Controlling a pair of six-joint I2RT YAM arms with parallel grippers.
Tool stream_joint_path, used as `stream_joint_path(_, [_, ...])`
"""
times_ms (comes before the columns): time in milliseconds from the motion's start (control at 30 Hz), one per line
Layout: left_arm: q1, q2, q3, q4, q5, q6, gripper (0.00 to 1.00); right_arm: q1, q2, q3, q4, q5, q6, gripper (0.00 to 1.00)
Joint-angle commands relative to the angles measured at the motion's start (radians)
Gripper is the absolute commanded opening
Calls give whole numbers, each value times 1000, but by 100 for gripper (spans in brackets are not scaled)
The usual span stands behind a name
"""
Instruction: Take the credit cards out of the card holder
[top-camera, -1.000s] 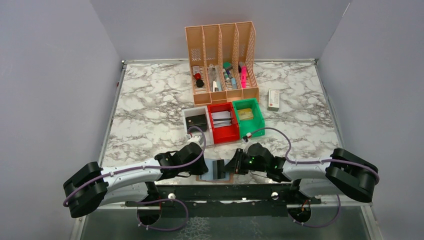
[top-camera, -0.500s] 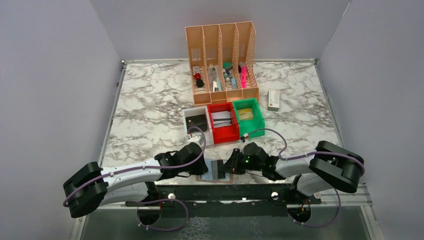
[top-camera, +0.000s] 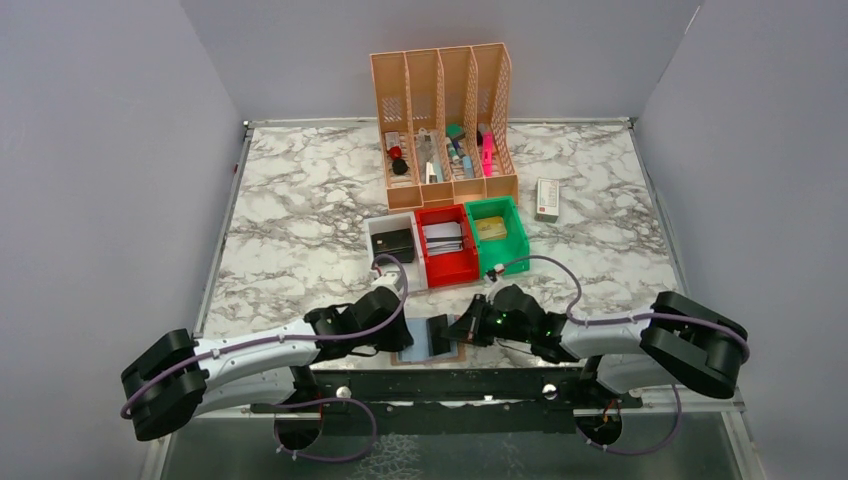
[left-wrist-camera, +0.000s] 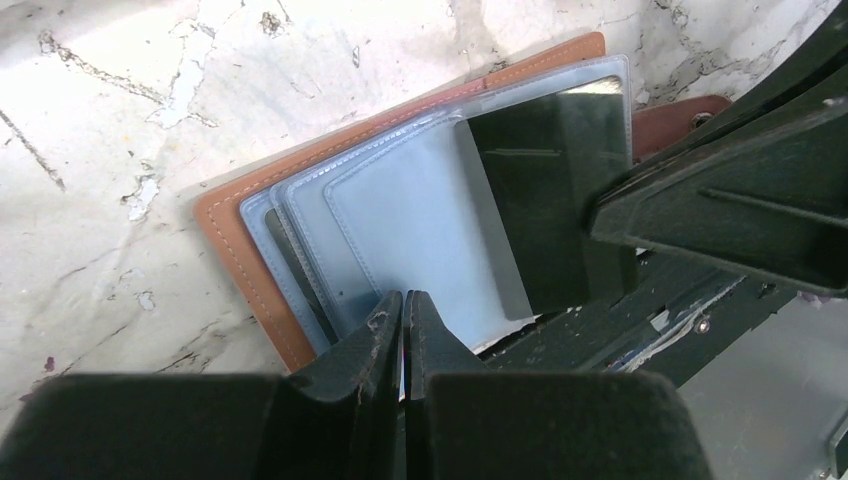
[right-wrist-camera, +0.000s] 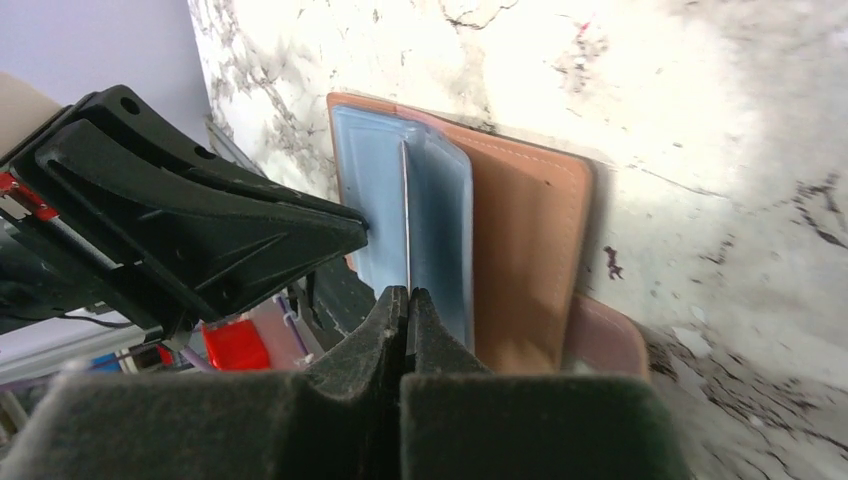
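Observation:
The tan-brown card holder (top-camera: 412, 355) lies open at the table's near edge, its bluish clear sleeves fanned out (left-wrist-camera: 400, 220). My left gripper (left-wrist-camera: 403, 300) is shut on the near edge of one sleeve, pinning the card holder (left-wrist-camera: 240, 260). A dark credit card (left-wrist-camera: 540, 190) sticks partway out of a sleeve toward the right. My right gripper (right-wrist-camera: 408, 295) is shut on this card, seen edge-on (right-wrist-camera: 405, 200) as a thin line running into the jaws beside the brown holder (right-wrist-camera: 520, 240). From above, the card (top-camera: 438, 332) tilts up between the left gripper (top-camera: 400, 338) and the right gripper (top-camera: 458, 330).
White (top-camera: 372, 245), red (top-camera: 450, 268) and green (top-camera: 505, 255) bins stand just behind the grippers. A peach file rack (top-camera: 445, 120) with pens is further back, a small white box (top-camera: 547, 199) to its right. A black rail (top-camera: 450, 385) runs under the table's near edge.
My right gripper has closed onto the dark card, which now tilts up from the holder. The left gripper stays shut on the sleeve, its arm shifted slightly left.

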Motion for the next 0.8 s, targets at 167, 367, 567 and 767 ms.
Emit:
stream_joint_path(167, [-5, -38, -21, -67, -35, 5, 10, -7, -152, -39, -171, 121, -27, 1])
stream_joint_path(367, [-4, -42, -3, -87, -44, 10, 20, -7, -273, -14, -311, 191, -72, 1])
stream_joint_path(567, [-4, -39, 73, -140, -76, 39, 39, -7, -406, -9, -386, 244, -123, 1])
stream_joint_path(767, [-5, -9, 196, -236, -168, 94, 59, -7, -483, -27, -389, 259, -155, 1])
